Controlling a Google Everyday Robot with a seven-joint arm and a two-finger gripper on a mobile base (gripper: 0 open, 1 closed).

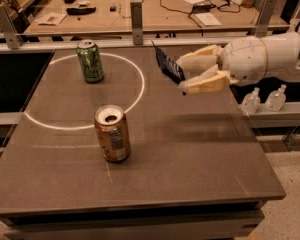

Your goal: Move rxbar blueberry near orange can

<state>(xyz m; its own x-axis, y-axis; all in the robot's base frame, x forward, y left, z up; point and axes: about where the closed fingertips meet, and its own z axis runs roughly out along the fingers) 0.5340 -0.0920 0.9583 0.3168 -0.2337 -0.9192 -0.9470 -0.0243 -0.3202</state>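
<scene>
The orange can stands upright on the dark table, left of the middle, its top open. My gripper reaches in from the right and is shut on the rxbar blueberry, a dark navy wrapper held tilted in the air above the table's right half. The bar is well to the right of and above the orange can, apart from it.
A green can stands at the back left inside a white circle marked on the table. Two small clear bottles sit on a ledge to the right. A wooden bench with cables and tools lies behind.
</scene>
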